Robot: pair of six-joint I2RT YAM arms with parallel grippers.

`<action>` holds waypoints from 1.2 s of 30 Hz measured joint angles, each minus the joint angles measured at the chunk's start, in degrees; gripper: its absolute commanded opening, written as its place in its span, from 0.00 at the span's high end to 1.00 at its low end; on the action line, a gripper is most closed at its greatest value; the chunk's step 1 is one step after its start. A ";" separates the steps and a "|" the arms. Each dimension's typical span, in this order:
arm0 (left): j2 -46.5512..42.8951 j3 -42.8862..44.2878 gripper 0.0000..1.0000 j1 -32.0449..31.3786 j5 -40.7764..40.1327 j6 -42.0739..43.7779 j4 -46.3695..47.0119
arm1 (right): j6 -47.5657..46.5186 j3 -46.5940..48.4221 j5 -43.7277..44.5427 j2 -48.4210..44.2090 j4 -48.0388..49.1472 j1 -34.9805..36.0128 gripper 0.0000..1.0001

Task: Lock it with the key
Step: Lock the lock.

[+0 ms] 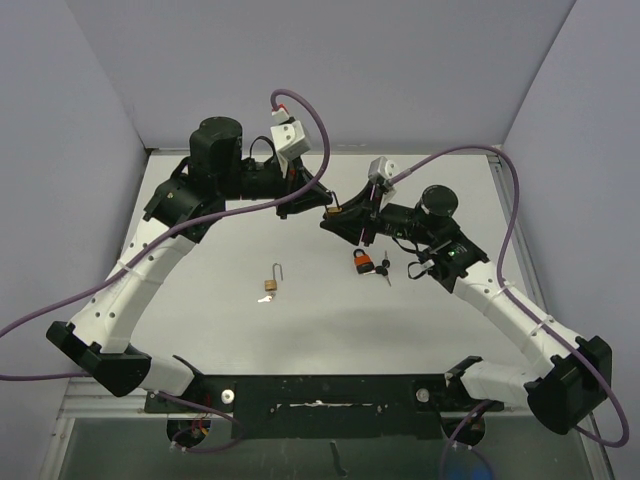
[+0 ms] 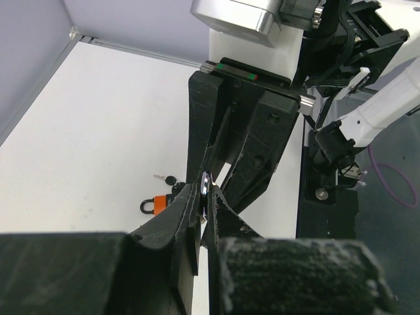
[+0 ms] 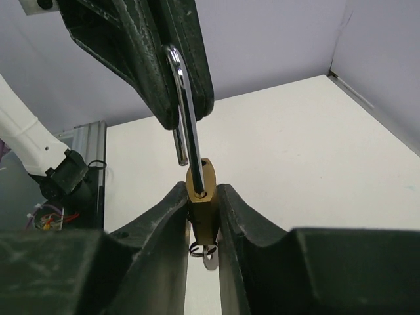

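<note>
Looking through the right wrist camera, I see the right gripper [image 3: 202, 194] open around the body of the brass padlock [image 3: 201, 211], raised just behind the orange padlock [image 1: 360, 262]. The left gripper [image 3: 186, 113] pinches its shackle [image 3: 191, 143]. A key [image 3: 209, 256] seems to hang underneath.
</note>
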 measured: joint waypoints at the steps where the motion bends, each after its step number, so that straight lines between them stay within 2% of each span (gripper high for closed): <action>1: 0.00 0.00 1.00 0.00 0.07 0.00 0.11 | 0.17 0.00 -0.02 0.20 0.28 0.00 0.88; 3: 0.00 0.00 1.00 0.02 0.04 -0.28 0.33 | 0.31 0.00 -0.26 0.33 0.68 0.02 0.97; 5: -0.02 0.00 1.00 0.07 0.09 -0.79 0.61 | 0.39 0.00 -0.39 0.35 1.03 0.02 0.99; 6: -0.11 0.00 1.00 0.07 0.07 -0.85 0.61 | 0.55 0.00 -0.44 0.33 1.07 0.02 0.95; 8: -0.15 0.00 1.00 0.04 0.07 -0.98 0.74 | 0.74 0.00 -0.63 0.33 1.29 0.02 0.76; 10: -0.15 -0.02 1.00 0.04 0.09 -1.03 0.87 | 1.07 0.00 -0.63 0.33 1.42 0.02 0.68; 22: -0.20 -0.28 1.00 0.02 0.07 -1.05 1.05 | 2.36 0.00 -0.66 0.02 1.53 0.02 0.66; 24: -0.22 -0.46 1.00 0.00 0.07 -1.07 1.29 | 2.64 0.00 -0.66 0.00 1.84 0.02 0.68; 27: -0.22 -0.55 1.00 0.00 0.07 -1.20 1.42 | 2.91 0.00 -0.68 -0.04 2.58 0.02 0.78; 29: -0.22 -0.55 1.00 0.00 0.11 -1.36 1.53 | 3.10 0.00 -0.63 -0.04 2.82 0.00 0.97; 30: -0.24 -0.55 1.00 0.00 0.13 -1.49 1.57 | 2.97 0.00 -0.61 -0.04 2.95 0.00 1.00; 36: -0.66 -0.96 1.00 0.00 0.44 -2.40 2.58 | 3.30 0.00 -1.66 -0.04 3.87 0.00 1.00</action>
